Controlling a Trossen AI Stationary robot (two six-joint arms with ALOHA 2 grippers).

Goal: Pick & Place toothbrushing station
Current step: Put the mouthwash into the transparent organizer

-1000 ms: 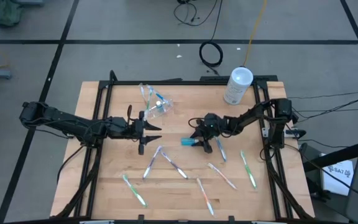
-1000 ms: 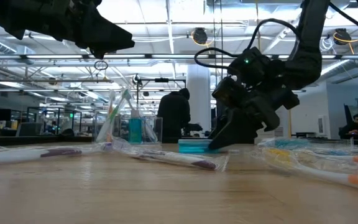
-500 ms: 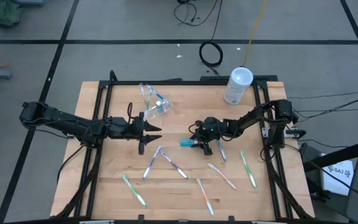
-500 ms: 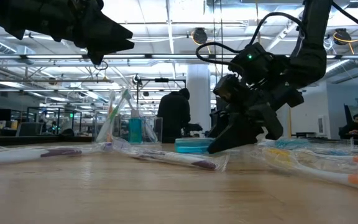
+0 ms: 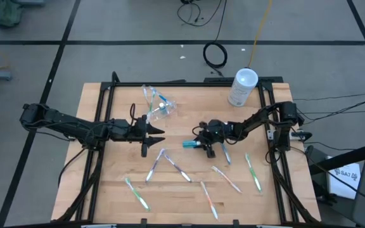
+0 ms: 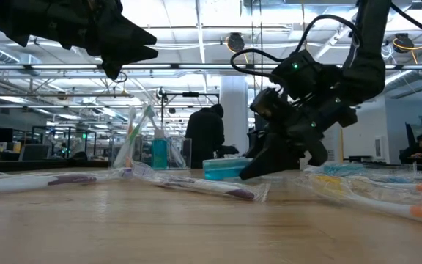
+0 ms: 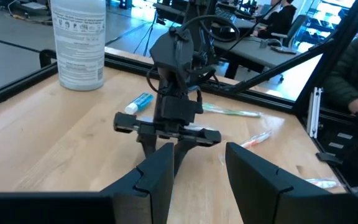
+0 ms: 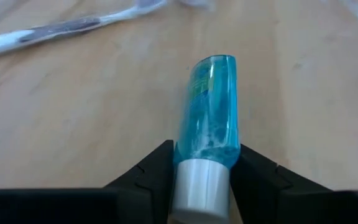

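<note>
Right gripper (image 8: 201,171) pinches the teal tube (image 8: 207,112) at its white-capped end; left gripper (image 7: 197,165) hangs spread, empty.

White canister (image 5: 242,87) stood upright at far right corner of wooden tabletop (image 5: 116,171). Coiled black cable (image 5: 215,55) lay on floor beyond. Person (image 6: 205,136) stood in background.

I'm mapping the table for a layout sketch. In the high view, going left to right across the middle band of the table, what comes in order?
Left gripper, fingers apart and holding nothing → small teal-blue white-capped tube → right gripper, pinching the tube's capped end → large whitish cylindrical canister, farther back near the table's far edge.
</note>
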